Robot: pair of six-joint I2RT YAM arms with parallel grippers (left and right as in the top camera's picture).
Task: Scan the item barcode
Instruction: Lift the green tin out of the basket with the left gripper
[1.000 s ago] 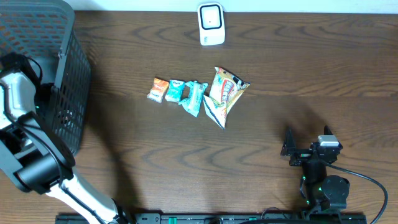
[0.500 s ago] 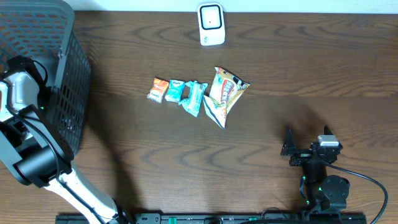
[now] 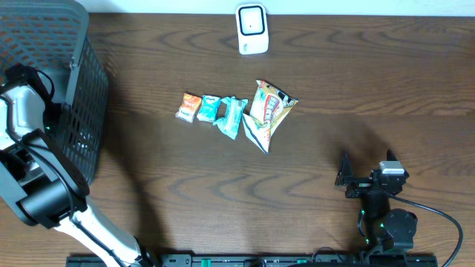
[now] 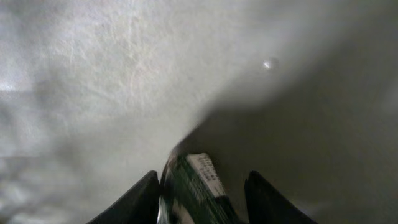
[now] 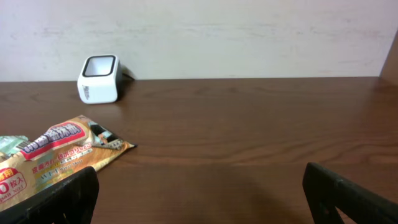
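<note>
The dark mesh basket [image 3: 83, 89] stands at the worktop's [image 3: 371, 81] far left. The left claw [image 4: 202, 176] reaches into it, half-open, with a green packet [image 4: 194, 194] between its fingers; I cannot tell if it grips. Snack bags [image 3: 266, 111] lie mid-worktop, the white scanner [image 3: 251, 28] beyond them. The right claw [image 5: 202, 184] gapes wide, empty, near right.

Left wrist view: we are seeing only the tips of the left gripper [image 4: 202, 179]; the bottom edge is cutting off the rest. A green packet [image 4: 193, 193] is sitting between them, likewise cut off, its print blurring past reading. We are failing to tell whether both fingers are touching it.

Overhead: the basket [image 3: 85, 96] is running off the top-left corner, and the left arm [image 3: 18, 111] is hiding that gripper.

Right wrist view: the bottom edge is clipping the right gripper [image 5: 199, 174], and the left edge the snack bag [image 5: 56, 146].
</note>
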